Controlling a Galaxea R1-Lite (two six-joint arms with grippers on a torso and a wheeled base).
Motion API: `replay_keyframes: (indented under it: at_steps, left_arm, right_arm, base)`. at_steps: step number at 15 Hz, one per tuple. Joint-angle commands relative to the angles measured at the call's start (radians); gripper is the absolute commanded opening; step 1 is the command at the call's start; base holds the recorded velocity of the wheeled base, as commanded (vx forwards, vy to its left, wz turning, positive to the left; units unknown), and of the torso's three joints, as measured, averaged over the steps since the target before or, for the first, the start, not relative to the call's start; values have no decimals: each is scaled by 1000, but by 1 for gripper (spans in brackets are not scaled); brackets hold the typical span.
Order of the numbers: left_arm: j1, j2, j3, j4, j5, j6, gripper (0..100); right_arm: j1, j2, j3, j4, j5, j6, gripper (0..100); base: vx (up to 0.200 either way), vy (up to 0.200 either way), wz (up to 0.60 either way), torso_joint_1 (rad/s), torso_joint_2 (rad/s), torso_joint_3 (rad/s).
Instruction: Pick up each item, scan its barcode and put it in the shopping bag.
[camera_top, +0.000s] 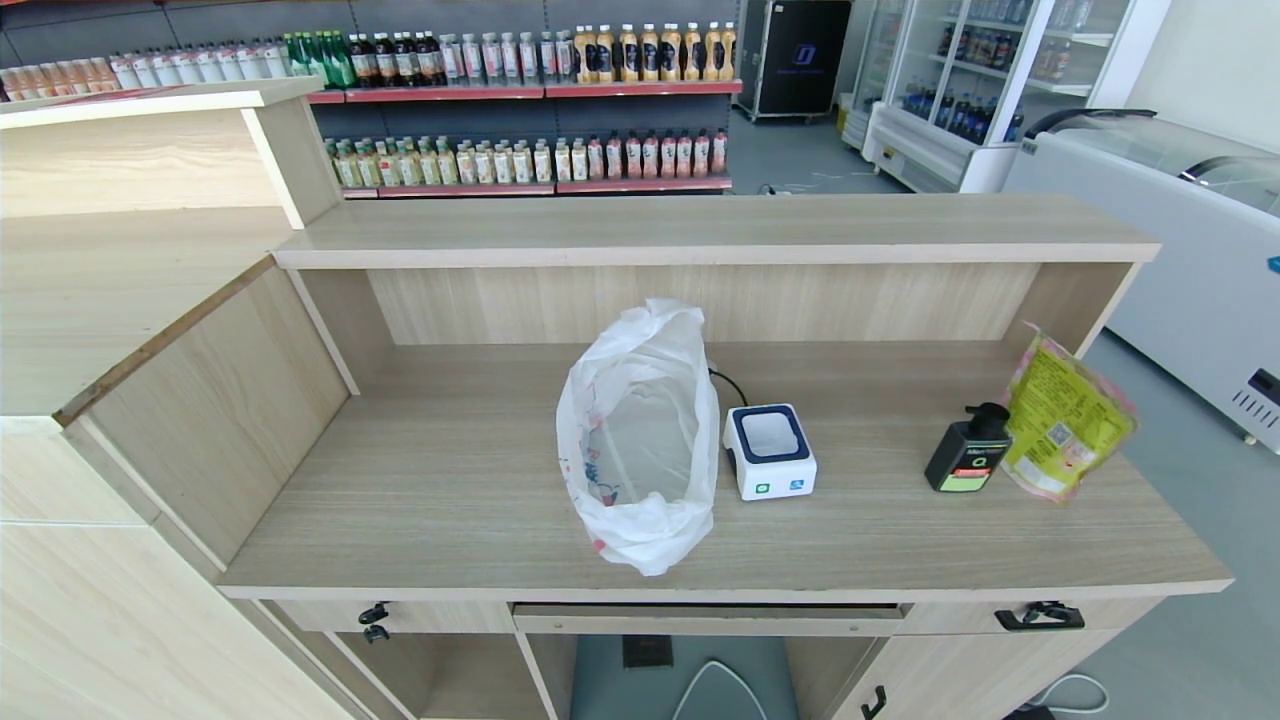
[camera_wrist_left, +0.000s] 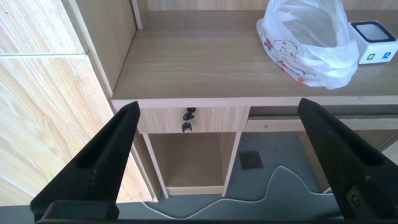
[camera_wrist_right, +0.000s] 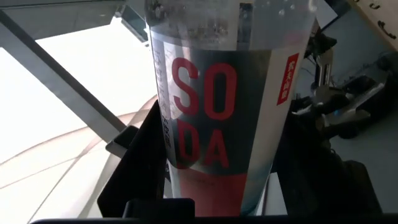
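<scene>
A clear soda bottle (camera_wrist_right: 224, 112) with a silver and red label stands between my right gripper's (camera_wrist_right: 224, 180) dark fingers, which are shut on it. My left gripper (camera_wrist_left: 219, 112) hangs open and empty above and in front of the counter's front edge. On the counter, a white plastic shopping bag (camera_top: 635, 430) lies with its mouth open, also seen as the bag (camera_wrist_left: 311, 43) from the left wrist. A white and blue barcode scanner (camera_top: 768, 450) sits just right of it. Farther right stand a black pump bottle (camera_top: 968, 450) and a yellow-green snack packet (camera_top: 1065, 415).
The wooden counter (camera_top: 450, 500) has a raised back shelf (camera_top: 700, 230) and a side wall on the left. Drawers with handles (camera_top: 1038, 615) run under the front edge. A cable leads from the scanner toward the back.
</scene>
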Motion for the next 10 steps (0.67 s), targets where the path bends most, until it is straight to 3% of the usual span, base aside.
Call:
replay_keyframes:
  at_steps: [1,10]
  left_arm:
    - [0,1,0,0,0,0,100]
    - [0,1,0,0,0,0,100]
  right_arm:
    - [0,-18,15,-1,14,0,0]
    - [-66,-41,73,-1,73,-14,0]
  base:
    - [0,0,0,0,0,0]
    - [0,0,0,0,0,0]
